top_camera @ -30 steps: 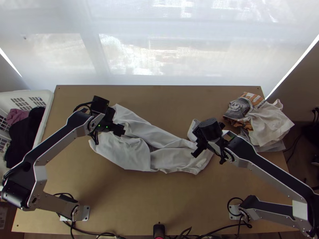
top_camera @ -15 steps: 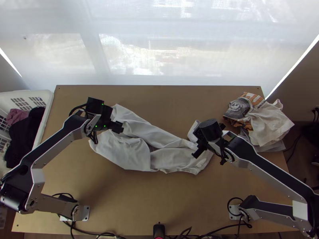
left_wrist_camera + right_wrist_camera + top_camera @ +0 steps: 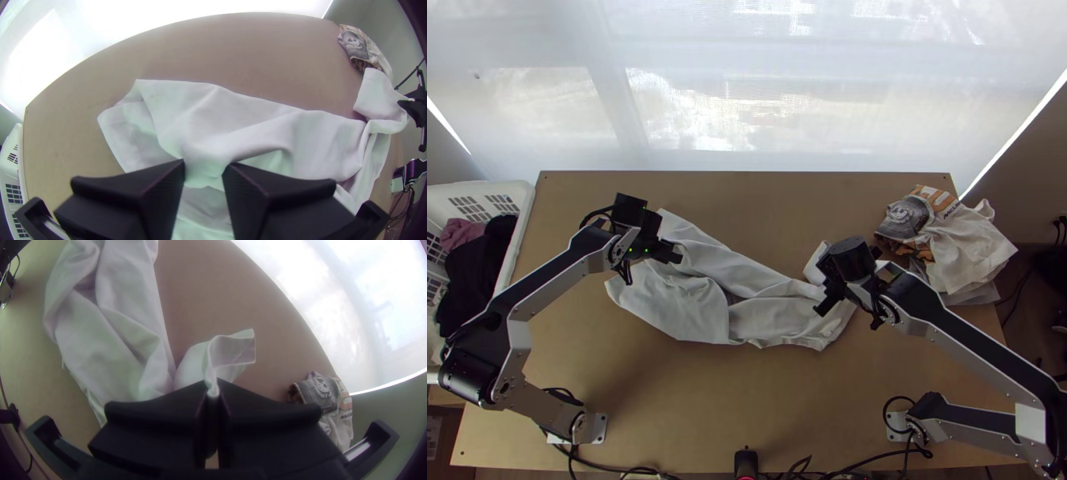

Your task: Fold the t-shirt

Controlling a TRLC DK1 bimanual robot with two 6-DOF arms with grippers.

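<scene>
This looks like a robotics workspace, though whether lab or home is unclear: two robot arms (image 3: 555, 288) on base plates (image 3: 597, 429) with cables (image 3: 863, 462) along the frame's bottom, a wooden surface (image 3: 691, 408), a plastic basket of cloth (image 3: 525, 210) at left, and a bright screened window (image 3: 747, 104) across the top.

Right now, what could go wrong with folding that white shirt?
The right gripper pinches only a narrow fold of the shirt, so it might slip out under a pull. The left gripper, fingers open, is over a creased, overlapping part and could catch too many layers when closing.
</scene>
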